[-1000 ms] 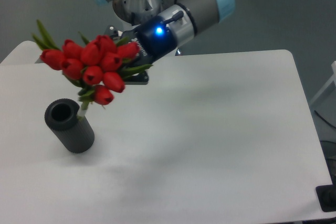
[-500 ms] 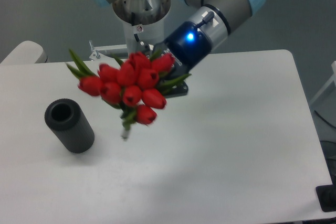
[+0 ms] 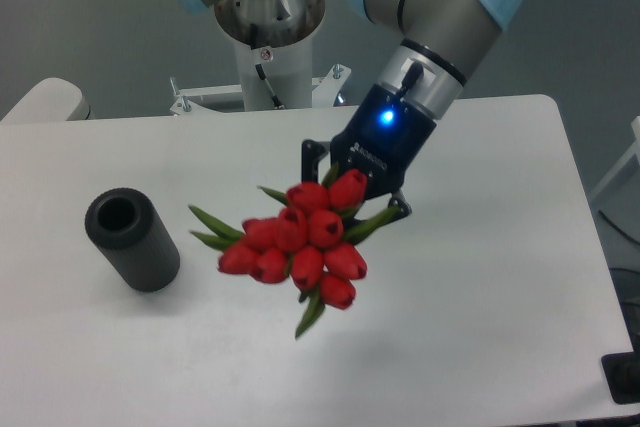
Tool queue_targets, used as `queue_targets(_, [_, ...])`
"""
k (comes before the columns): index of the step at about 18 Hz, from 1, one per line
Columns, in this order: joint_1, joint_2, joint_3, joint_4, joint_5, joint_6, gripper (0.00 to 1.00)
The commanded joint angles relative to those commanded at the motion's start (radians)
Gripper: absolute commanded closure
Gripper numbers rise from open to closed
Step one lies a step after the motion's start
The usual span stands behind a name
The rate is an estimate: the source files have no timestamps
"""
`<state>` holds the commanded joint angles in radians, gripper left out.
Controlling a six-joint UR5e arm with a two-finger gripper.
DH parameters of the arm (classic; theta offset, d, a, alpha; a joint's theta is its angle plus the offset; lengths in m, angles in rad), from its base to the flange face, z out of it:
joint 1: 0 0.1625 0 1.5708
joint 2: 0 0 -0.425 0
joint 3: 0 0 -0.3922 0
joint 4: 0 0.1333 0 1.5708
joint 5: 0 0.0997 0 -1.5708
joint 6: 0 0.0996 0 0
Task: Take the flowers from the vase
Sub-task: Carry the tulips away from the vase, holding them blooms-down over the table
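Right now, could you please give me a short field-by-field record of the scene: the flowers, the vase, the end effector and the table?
flowers: bunch of red tulip buds with green leaves, out of the vase, held above the middle of the table
vase: dark cylinder, upright at the left of the table, mouth empty
end effector: closed on the flowers, fingertips hidden behind the buds, blue light lit on the wrist
table: white top
task state: flowers out of the vase and held by the end effector
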<state>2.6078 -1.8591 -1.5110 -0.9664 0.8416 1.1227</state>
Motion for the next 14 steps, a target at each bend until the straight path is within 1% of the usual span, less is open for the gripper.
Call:
queue_targets(2, [-0.020,-0.029,0.008,-0.002,0.101,0.011,0.97])
queue_targets(4, [-0.022,-0.049,0.012,-0.005,0.174,0.020,0.97])
queue_targets(6, [-0.022,-0.061,0.015,-0.006,0.214,0.022,0.97])
queue_targets(8, [-0.020,-0.087,0.028,-0.009,0.258,0.022,0.97])
queue_targets(9, [-0.022,-0.100,0.041,-0.011,0.295,0.023,0.97])
queue_targets(11, [-0.023,-0.129,0.075,-0.032,0.361,0.023,0.97])
queue_targets(14, [-0.040,-0.167,0.118,-0.064,0.425,0.051,0.97])
